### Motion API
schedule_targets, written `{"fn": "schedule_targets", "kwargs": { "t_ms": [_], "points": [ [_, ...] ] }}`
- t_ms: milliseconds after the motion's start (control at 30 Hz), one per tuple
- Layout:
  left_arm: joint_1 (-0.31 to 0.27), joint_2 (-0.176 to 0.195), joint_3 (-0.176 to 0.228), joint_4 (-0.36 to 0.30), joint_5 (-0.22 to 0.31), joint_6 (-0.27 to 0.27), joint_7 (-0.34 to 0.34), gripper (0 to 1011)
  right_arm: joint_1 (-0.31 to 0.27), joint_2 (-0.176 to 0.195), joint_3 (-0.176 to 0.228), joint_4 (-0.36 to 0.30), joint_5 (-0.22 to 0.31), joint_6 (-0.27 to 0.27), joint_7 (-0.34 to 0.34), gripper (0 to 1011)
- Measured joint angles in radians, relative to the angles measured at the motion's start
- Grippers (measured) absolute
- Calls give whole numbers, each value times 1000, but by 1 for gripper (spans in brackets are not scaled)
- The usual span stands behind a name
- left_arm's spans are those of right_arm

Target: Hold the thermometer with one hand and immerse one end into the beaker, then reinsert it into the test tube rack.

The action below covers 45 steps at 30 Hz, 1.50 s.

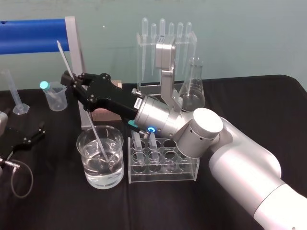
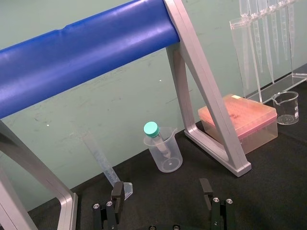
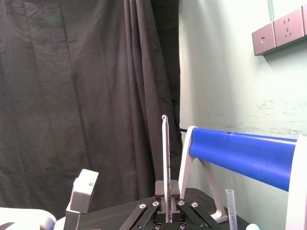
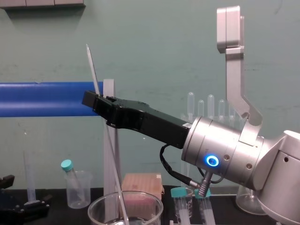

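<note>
Head: right gripper (image 1: 71, 79) fingers clamped on the thermometer (image 1: 64, 60). It slants, with its lower end in the water of the beaker (image 1: 96, 178), just left of the tube rack (image 1: 163, 167). Left gripper (image 1: 31, 139) sits parked above the tabletop (image 1: 57, 201), left side.
Left wrist: left fingers (image 2: 117, 192) spread wide, holding nothing.
Right wrist: thermometer pinched between the right fingers.
Chest: thermometer drops inside the beaker rim.

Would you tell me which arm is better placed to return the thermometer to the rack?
Right. The right tool grips the thermometer, its lower end in the beaker, beside the rack. The left tool sits open and empty, farther left.
</note>
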Motion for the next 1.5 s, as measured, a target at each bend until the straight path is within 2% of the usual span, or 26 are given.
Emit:
{"fn": "schedule_targets", "kwargs": {
  "t_ms": [1500],
  "points": [
    [0,0,0,0,0,0,0,1008,0,0,0,0,0,0,0,53]
  ]
}}
